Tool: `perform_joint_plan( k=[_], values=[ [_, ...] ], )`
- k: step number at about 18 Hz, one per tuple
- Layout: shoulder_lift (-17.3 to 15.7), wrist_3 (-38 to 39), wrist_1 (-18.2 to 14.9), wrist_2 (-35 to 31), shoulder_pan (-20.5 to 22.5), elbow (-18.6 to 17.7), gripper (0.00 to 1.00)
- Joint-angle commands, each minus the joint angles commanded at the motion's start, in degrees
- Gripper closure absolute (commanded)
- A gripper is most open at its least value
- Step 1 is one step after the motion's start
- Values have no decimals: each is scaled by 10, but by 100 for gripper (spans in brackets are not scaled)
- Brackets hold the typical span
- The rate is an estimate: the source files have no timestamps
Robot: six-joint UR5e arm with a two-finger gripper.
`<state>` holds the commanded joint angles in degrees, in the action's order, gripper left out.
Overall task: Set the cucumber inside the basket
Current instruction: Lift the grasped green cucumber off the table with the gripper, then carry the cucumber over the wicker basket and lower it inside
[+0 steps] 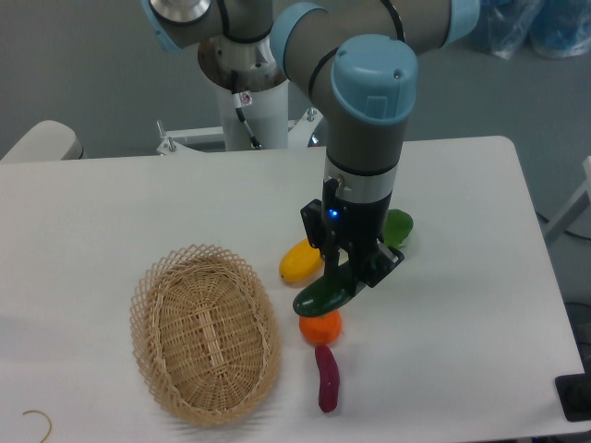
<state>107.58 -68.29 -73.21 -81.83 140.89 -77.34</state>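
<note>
The dark green glossy cucumber (320, 295) is held in my gripper (343, 277), whose fingers are shut on its right half. It hangs just above the table and an orange fruit. The oval tan wicker basket (205, 334) lies on the table to the lower left of the gripper, empty, its near rim a short way left of the cucumber's tip.
A yellow fruit (300, 261) lies left of the gripper. An orange fruit (319, 327) sits right under the cucumber. A purple sweet potato (327, 377) lies below that. A green leafy vegetable (399, 226) is partly hidden behind the gripper. The table's right edge (545, 277) is far off.
</note>
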Motion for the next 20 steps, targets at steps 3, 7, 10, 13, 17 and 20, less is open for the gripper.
perform_joint_plan(
  k=[3, 7, 10, 13, 17, 20],
  values=[
    [-4, 32, -8, 0, -15, -6, 67],
    [-4, 129, -7, -2, -56, -17, 67],
    [-4, 227, -2, -3, -90, -32, 67],
    [5, 312, 1, -20, -121, -47, 67],
    [50, 445, 24, -79, -167, -41, 67],
    [80, 546, 72, -122, -188, -43, 67]
  ],
)
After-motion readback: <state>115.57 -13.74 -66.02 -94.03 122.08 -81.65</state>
